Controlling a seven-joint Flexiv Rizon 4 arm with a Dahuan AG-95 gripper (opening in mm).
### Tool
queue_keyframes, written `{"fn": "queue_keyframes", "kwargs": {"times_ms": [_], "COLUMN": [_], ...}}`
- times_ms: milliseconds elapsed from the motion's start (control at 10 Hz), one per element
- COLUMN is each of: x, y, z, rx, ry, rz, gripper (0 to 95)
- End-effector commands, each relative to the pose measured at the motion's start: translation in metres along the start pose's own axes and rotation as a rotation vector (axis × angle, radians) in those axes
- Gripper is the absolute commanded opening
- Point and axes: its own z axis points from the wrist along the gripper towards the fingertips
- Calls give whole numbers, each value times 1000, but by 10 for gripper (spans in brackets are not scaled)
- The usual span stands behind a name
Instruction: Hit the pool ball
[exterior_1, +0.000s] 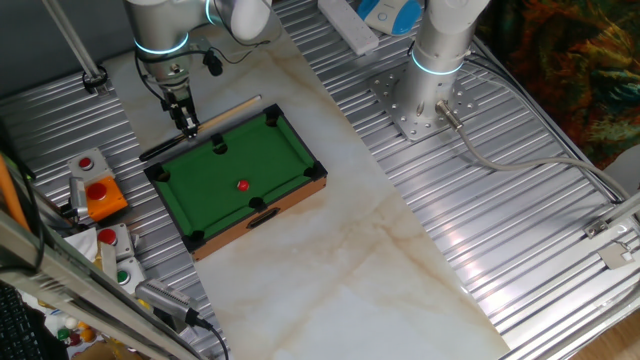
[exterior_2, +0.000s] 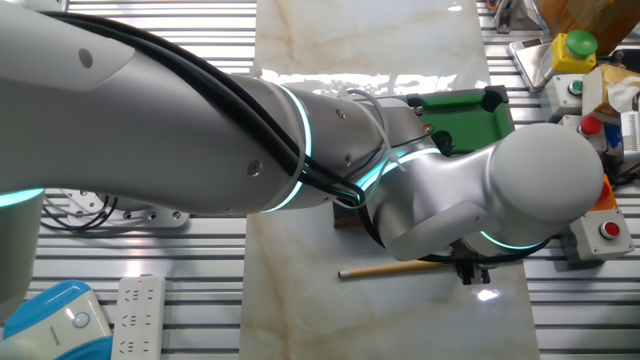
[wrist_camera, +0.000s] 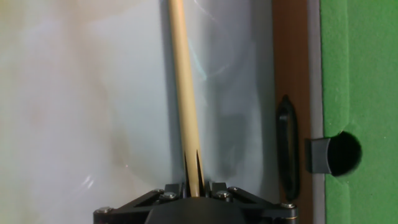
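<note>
Now we're clamping the claw (wrist_camera: 194, 186) tight on the cue (wrist_camera: 183, 93), lying beside the pool table (exterior_1: 200, 180); we're needing to lift it level, aiming at the ball (exterior_1: 242, 185).

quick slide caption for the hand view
Gripper over the cue lying on the tabletop beside the pool table.

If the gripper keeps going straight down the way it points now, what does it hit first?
The gripper points down at the cue stick lying on the tabletop beside the toy pool table. In the hand view the cue runs right between the fingers, so the cue likely comes first, then the tabletop. Whether they already touch is unclear.
</note>
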Motion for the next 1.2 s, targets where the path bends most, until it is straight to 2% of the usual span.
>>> {"fn": "queue_keyframes", "kwargs": {"times_ms": [100, 700, 800, 1200], "x": [0, 0, 0, 1], "y": [0, 0, 0, 0], "z": [0, 0, -2, -2], "rx": [0, 0, 1, 0], "ry": [0, 0, -3, -3], "rz": [2, 2, 14, 15], "gripper": [190, 190, 0, 0]}}
